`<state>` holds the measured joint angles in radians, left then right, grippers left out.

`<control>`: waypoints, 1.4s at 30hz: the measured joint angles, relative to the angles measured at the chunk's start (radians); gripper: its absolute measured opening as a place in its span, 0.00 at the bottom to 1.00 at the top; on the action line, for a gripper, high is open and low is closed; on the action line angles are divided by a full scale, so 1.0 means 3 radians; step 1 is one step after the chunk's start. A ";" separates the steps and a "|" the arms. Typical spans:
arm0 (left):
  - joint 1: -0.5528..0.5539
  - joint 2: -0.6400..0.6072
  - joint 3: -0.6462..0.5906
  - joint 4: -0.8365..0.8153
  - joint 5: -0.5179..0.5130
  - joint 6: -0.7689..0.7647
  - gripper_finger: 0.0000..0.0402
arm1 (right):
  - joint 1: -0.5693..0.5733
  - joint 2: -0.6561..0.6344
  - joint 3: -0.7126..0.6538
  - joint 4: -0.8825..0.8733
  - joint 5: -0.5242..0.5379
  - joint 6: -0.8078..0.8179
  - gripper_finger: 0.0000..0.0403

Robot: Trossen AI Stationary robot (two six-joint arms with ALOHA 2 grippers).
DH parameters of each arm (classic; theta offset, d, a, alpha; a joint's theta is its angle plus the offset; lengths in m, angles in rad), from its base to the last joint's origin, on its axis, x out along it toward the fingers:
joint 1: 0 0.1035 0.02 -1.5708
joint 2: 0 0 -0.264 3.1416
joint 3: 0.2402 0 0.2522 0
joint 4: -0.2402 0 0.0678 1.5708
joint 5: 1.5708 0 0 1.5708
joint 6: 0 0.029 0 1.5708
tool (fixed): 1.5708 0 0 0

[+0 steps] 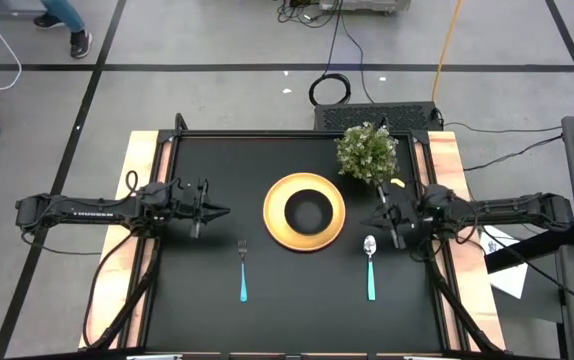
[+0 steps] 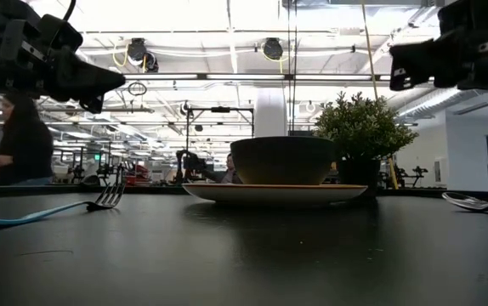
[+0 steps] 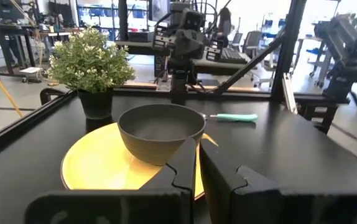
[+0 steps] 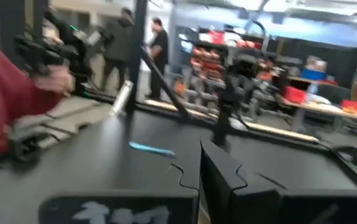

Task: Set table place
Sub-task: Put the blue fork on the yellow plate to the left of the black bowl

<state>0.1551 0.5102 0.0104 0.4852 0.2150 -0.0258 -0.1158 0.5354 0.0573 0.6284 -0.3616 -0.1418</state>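
Observation:
The round yellow plate (image 1: 278, 222) lies at the table's middle, with the black bowl (image 1: 307, 211) standing in its centre. The teal-handled fork (image 1: 242, 270) lies flat to the plate's left and the teal-handled spoon (image 1: 370, 268) to its right. My left gripper (image 1: 223, 211) is shut and empty, left of the plate and pointing at it. My right gripper (image 1: 367, 220) is shut and empty, right of the plate and just above the spoon's bowl end. In the low view both grippers hang well above the tabletop. The left wrist view shows the bowl (image 3: 160, 127), the plate (image 3: 97, 163) and the spoon (image 3: 234, 117).
A bushy green potted plant (image 1: 368, 152) stands at the far right of the table, behind the plate. Light wooden strips (image 1: 139, 170) run along the table's left and right sides. People stand in the room beyond. The near part of the black tabletop (image 1: 297, 320) is bare.

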 joint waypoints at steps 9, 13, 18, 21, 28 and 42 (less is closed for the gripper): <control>0.0000 -0.0001 0.0000 -0.0083 -0.0024 0.0138 0.06 | -0.0001 -0.0003 -0.0005 -0.0091 0.0156 -0.0117 0.00; 0.0000 0.0000 -0.0001 -0.0086 -0.0012 -0.0004 0.06 | -0.0001 -0.0003 -0.0005 -0.0091 0.0156 -0.0104 0.00; -0.0002 -0.0001 -0.0001 -0.0072 0.0294 -0.0309 0.06 | -0.0001 -0.0003 -0.0007 -0.0026 0.0156 -0.0096 0.00; -0.0074 0.0000 -0.0001 -0.0039 0.0382 -0.0404 0.06 | 0.0000 -0.0003 -0.0007 0.0015 0.0156 -0.0093 0.00; -0.0593 0.0000 0.0000 0.0386 0.0115 -0.0409 0.06 | -0.0001 -0.0003 -0.0009 0.0027 0.0156 -0.0102 0.00; -0.1213 0.0022 0.0000 0.0614 -0.0086 -0.0621 0.06 | -0.0001 -0.0003 -0.0010 0.0026 0.0156 -0.0155 0.00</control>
<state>-0.2089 0.5169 0.0105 0.6693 0.1890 -0.2121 -0.1162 0.5346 0.0544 0.6362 -0.3149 -0.1883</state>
